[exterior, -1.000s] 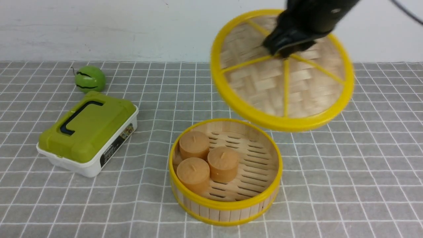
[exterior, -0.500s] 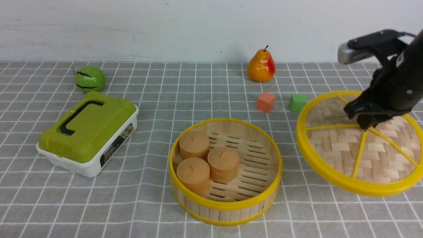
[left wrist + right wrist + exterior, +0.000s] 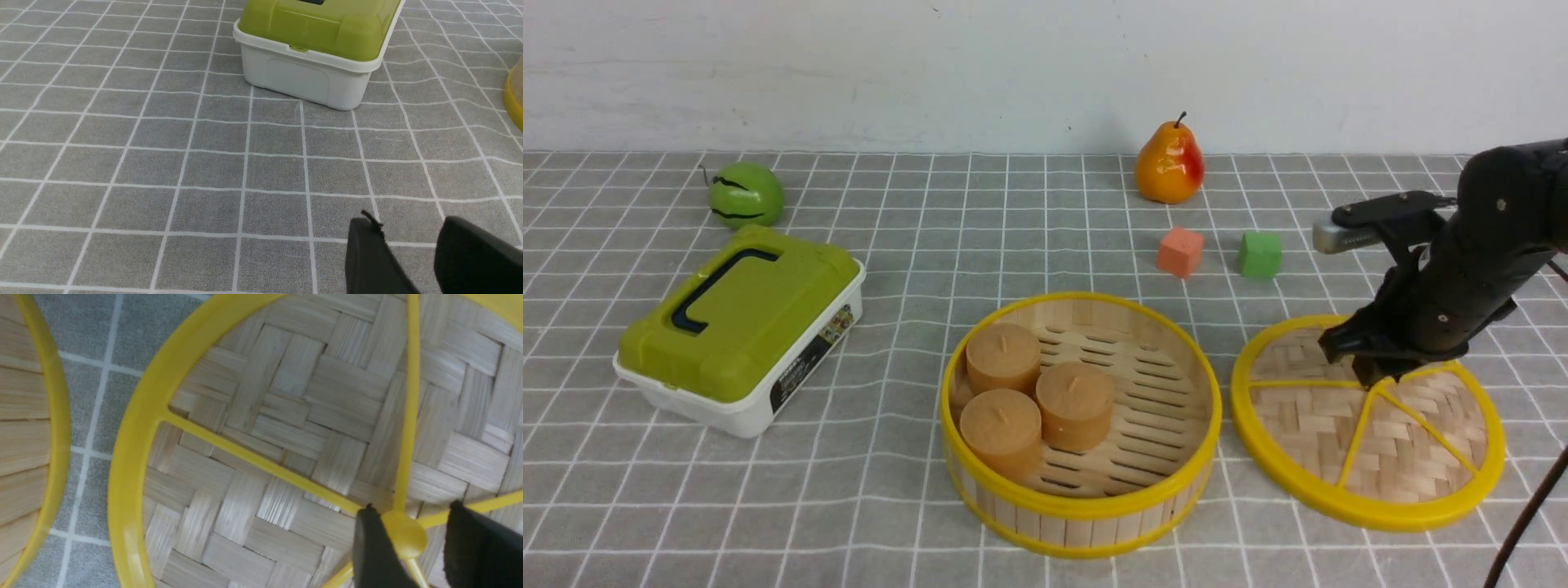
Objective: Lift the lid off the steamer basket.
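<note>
The flat round yellow-rimmed woven-bamboo lid lies on the grey checked desk just right of the round bamboo-slat steamer basket, and the right arm's black fingers, parted astride its yellow centre knob, could snag it on rising and drag the lid.

Glossy black right arm, silver-grey block on bracket, dark cable, matte black pincer fingers

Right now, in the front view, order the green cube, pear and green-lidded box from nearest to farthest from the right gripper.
1. Green cube: behind the right gripper, slightly left.
2. Pear: farther back and left.
3. Green-lidded box: far left.
</note>
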You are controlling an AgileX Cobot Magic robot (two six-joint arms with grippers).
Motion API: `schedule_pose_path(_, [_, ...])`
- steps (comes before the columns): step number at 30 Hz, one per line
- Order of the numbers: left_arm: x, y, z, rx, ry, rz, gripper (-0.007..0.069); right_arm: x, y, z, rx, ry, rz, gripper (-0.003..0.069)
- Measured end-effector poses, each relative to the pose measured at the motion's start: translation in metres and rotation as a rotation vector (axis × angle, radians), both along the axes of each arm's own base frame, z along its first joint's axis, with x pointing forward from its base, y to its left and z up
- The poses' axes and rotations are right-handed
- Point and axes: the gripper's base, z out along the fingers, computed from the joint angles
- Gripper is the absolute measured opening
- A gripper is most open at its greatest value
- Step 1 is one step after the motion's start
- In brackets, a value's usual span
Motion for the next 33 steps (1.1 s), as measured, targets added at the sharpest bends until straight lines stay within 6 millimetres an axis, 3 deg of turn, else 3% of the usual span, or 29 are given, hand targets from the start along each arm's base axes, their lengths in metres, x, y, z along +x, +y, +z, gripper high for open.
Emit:
schedule_pose_path(1, [0.000, 0.000, 0.000, 0.000, 0.000, 0.000, 0.0239, -0.001, 0.000, 0.003, 0.004, -0.004, -0.001, 0.0298])
schedule_pose_path(4, [0.000, 0.000, 0.000, 0.000, 0.000, 0.000, 0.0239, -0.007, 0.000, 0.016, 0.011, -0.015, -0.004, 0.0354])
schedule_pose_path(6, [0.000, 0.000, 0.000, 0.000, 0.000, 0.000, 0.0239, -0.024, -0.001, 0.051, 0.034, -0.060, -0.004, 0.0394])
schedule_pose_path(7, [0.000, 0.000, 0.000, 0.000, 0.000, 0.000, 0.0239, -0.025, -0.001, 0.054, 0.036, -0.065, -0.003, 0.0395])
schedule_pose_path(11, [0.000, 0.000, 0.000, 0.000, 0.000, 0.000, 0.0239, -0.084, -0.008, 0.132, 0.056, -0.238, 0.029, 0.0400])
schedule_pose_path(12, [0.000, 0.000, 0.000, 0.000, 0.000, 0.000, 0.0239, -0.088, -0.008, 0.135, 0.057, -0.248, 0.030, 0.0400])
schedule_pose_path(13, [0.000, 0.000, 0.000, 0.000, 0.000, 0.000, 0.0239, -0.114, -0.012, 0.154, 0.064, -0.313, 0.033, 0.0389])
schedule_pose_path(15, [0.000, 0.000, 0.000, 0.000, 0.000, 0.000, 0.0239, -0.145, -0.016, 0.169, 0.070, -0.380, 0.035, 0.0363])
schedule_pose_path(17, [0.000, 0.000, 0.000, 0.000, 0.000, 0.000, 0.0239, -0.179, -0.020, 0.172, 0.076, -0.436, 0.037, 0.0311])
schedule_pose_path(18, [0.000, 0.000, 0.000, 0.000, 0.000, 0.000, 0.0239, -0.185, -0.021, 0.172, 0.077, -0.447, 0.037, 0.0297])
schedule_pose_path(24, [0.000, 0.000, 0.000, 0.000, 0.000, 0.000, 0.0239, -0.264, -0.031, 0.154, 0.097, -0.623, 0.033, 0.0012])
schedule_pose_path(28, [0.000, 0.000, 0.000, 0.000, 0.000, 0.000, 0.0239, -0.287, -0.034, 0.147, 0.108, -0.689, 0.032, -0.0022])
schedule_pose_path(33, [0.000, 0.000, 0.000, 0.000, 0.000, 0.000, 0.0239, -0.300, -0.035, 0.149, 0.131, -0.727, 0.033, -0.0022])
